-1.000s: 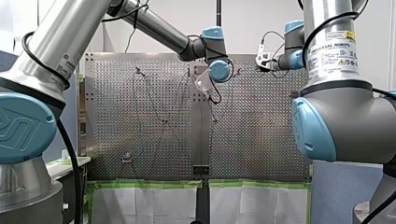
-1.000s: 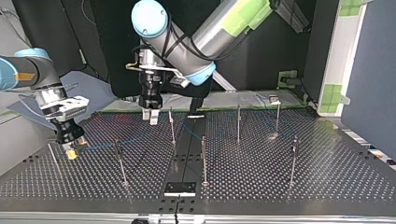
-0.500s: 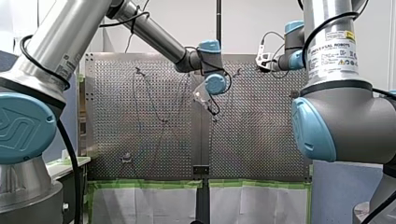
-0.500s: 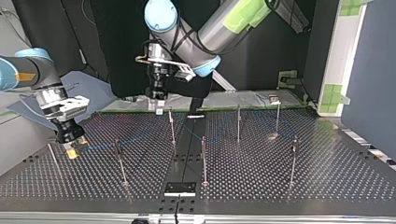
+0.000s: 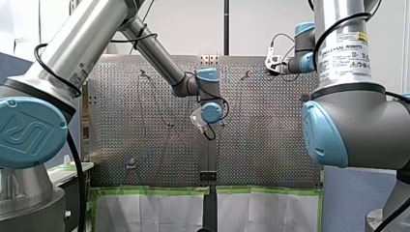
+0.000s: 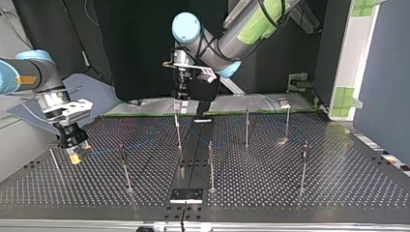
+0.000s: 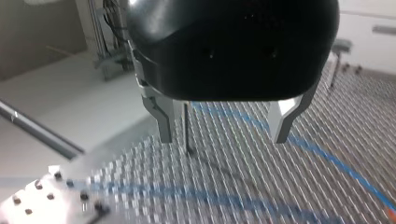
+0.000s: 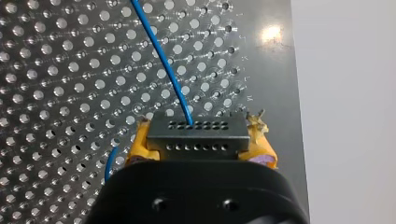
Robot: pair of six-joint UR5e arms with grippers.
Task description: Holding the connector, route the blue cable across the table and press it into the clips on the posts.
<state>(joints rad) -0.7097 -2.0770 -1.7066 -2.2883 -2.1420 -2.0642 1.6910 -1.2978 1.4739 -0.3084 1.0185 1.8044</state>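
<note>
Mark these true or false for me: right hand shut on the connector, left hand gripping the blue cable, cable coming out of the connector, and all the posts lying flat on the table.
1. My right hand is shut on the connector. True: its yellow pads clamp the connector on both sides.
2. My left hand grips the blue cable. False: it is open with nothing between its fingers, and the cable lies on the table beneath it.
3. The blue cable comes out of the connector. True: it leaves one of the connector's holes and runs over the perforated table.
4. All the posts lie flat on the table. False: they stand upright.
</note>
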